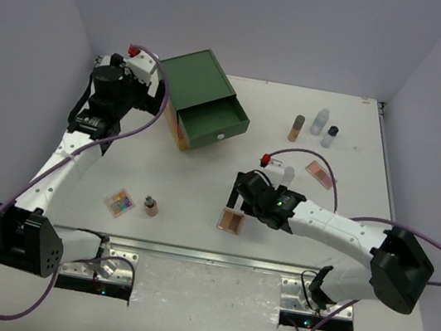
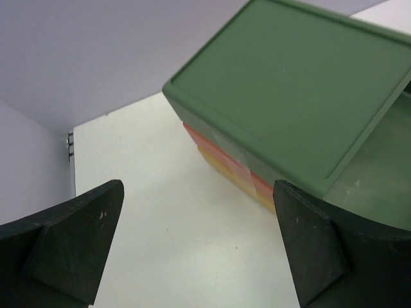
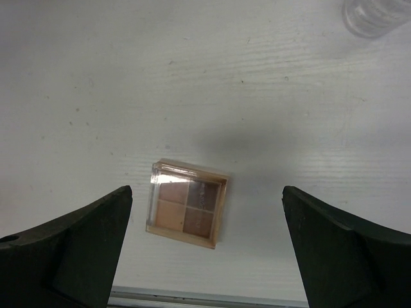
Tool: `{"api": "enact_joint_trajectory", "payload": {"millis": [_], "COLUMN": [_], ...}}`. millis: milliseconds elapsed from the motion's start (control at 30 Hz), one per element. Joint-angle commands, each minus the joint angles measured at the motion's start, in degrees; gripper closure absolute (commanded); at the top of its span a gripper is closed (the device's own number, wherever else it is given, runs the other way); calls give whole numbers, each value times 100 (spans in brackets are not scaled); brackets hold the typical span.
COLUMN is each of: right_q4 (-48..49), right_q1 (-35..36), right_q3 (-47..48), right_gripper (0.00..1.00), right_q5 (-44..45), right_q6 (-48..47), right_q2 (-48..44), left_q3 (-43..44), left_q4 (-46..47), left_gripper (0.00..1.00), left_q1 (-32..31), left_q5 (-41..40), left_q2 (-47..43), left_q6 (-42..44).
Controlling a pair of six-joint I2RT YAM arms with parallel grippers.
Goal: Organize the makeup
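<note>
Our right fingers stand spread wide and empty, straddling the air directly above the brown palette, which lies flat on the counter near its front edge. We judge them lined up for a pick. Our left fingers are also spread and empty beside the drawer box. Its green top drawer stands pulled out, likely the destination. The bottles and pink palette lie far right.

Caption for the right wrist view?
Open right tool hovers above a brown four-pan palette flat on the white table.
</note>
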Motion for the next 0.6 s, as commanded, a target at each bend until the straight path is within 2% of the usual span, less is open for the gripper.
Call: {"api": "enact_joint_trajectory", "payload": {"millis": [0,200,567], "right_q4": [238,-73,163], "right_q1": [152,259,527], "right_q3": [371,672,835], "right_gripper": [1,1,1], "right_q5": [359,252,-345], "right_q6": [456,736,318], "right_q2": [572,1239,2078], "left_q3": [-166,-210,-496], "left_q4": [384,329,671], "left_gripper": [0,0,0], "left_q1": [16,16,25], "left_q5": [-226,-142,-217], "left_q2": [-137,-122,-66], "left_q6": [215,210,261]}}
